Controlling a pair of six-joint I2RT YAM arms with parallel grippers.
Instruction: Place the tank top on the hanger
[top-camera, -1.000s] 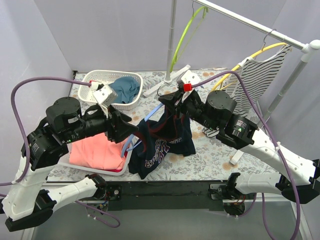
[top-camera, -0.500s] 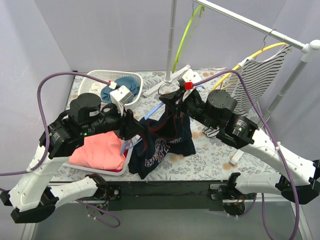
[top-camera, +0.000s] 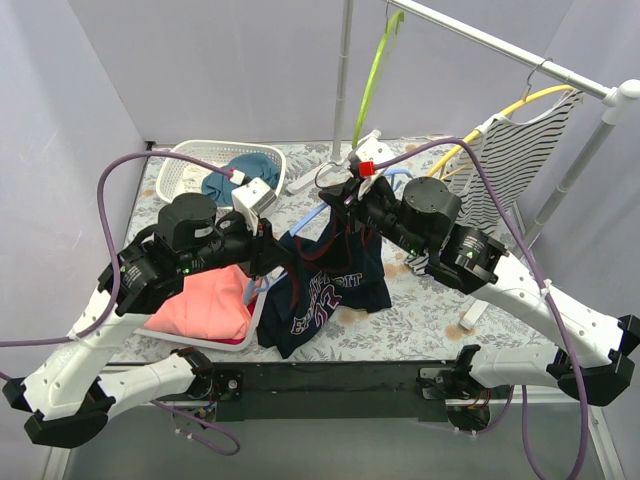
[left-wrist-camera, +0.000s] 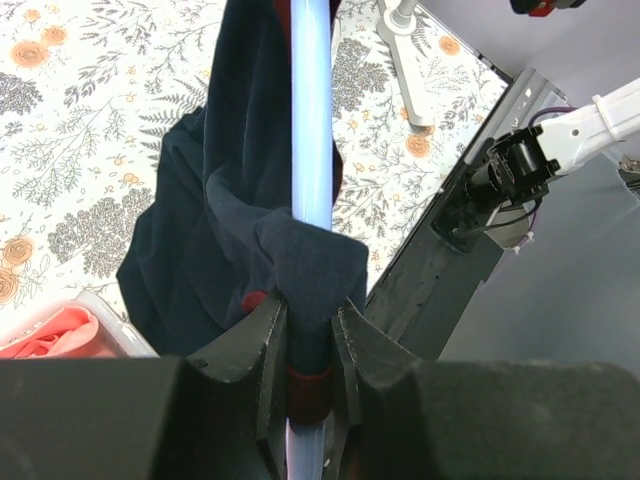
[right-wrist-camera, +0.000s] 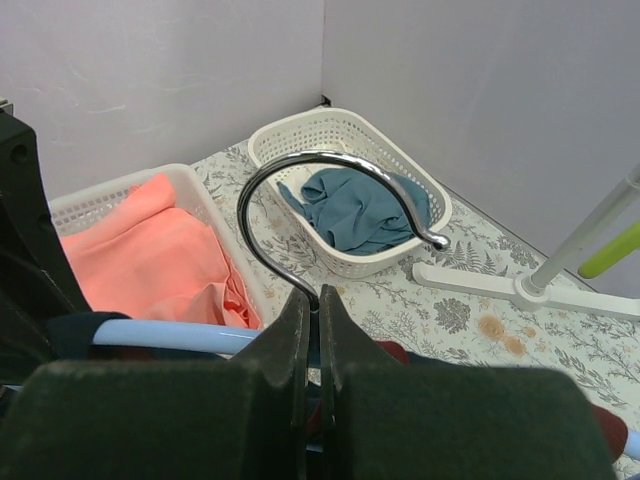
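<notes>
The navy tank top (top-camera: 325, 290) hangs between both arms above the table, draped over the light-blue hanger (top-camera: 309, 223). My left gripper (top-camera: 273, 256) is at the shirt's left shoulder. In the left wrist view it (left-wrist-camera: 309, 325) is shut on a fold of the tank top (left-wrist-camera: 220, 200) with its red trim, wrapped round the hanger's arm (left-wrist-camera: 310, 120). My right gripper (top-camera: 347, 196) holds the hanger from the side. In the right wrist view it (right-wrist-camera: 315, 300) is shut on the stem of the metal hook (right-wrist-camera: 300, 165), with the blue arm (right-wrist-camera: 170, 338) below left.
A white basket (top-camera: 190, 152) holding a teal cloth stands at the back left. A tray (top-camera: 255, 312) with a coral-pink garment (top-camera: 205, 300) lies under my left arm. The rack (top-camera: 500, 45) carries a lime-green hanger (top-camera: 370, 70) and a yellow hanger (top-camera: 520, 103) with a striped top (top-camera: 520, 150).
My left arm has swung right and forward, bringing its gripper onto the tank top's left shoulder at the hanger's end. The right arm with the hanger has shifted slightly left.
</notes>
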